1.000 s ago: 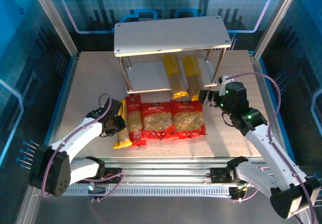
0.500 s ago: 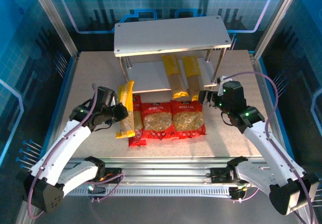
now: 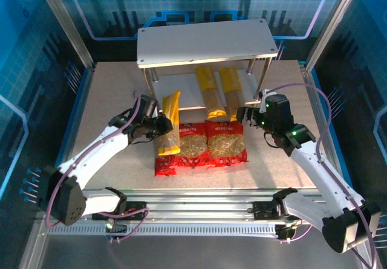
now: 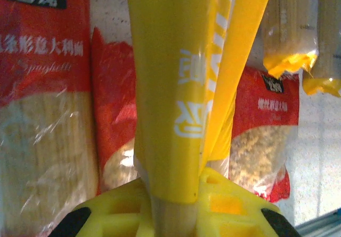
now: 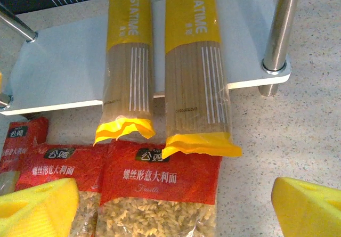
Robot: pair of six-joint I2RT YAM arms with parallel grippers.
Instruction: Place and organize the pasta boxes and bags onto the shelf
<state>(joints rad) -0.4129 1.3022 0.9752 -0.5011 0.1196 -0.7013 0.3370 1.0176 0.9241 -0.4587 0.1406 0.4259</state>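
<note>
Top view: bright, even overhead light, blue cast off the enclosure walls (image 3: pixel 36 69). Shelf (image 3: pixel 205 42) top board near washed out, soft shadow beneath on the lower board. Left wrist: yellow pack (image 4: pixel 176 88) too close, soft focus; glare streaks on the red spaghetti pack (image 4: pixel 42 104) film. Right wrist: crisp mid-frame, right gripper's pads (image 5: pixel 37 205) blurry in the bottom corners, specular streak down the metal leg (image 5: pixel 279 29)

Yellow spaghetti pack (image 4: pixel 170 88): glossy plastic film. Shelf board (image 5: pixel 64 72): smooth, matt. Shelf leg (image 5: pixel 278 29): polished metal. Tabletop (image 5: pixel 298 125): speckled, matt.
</note>
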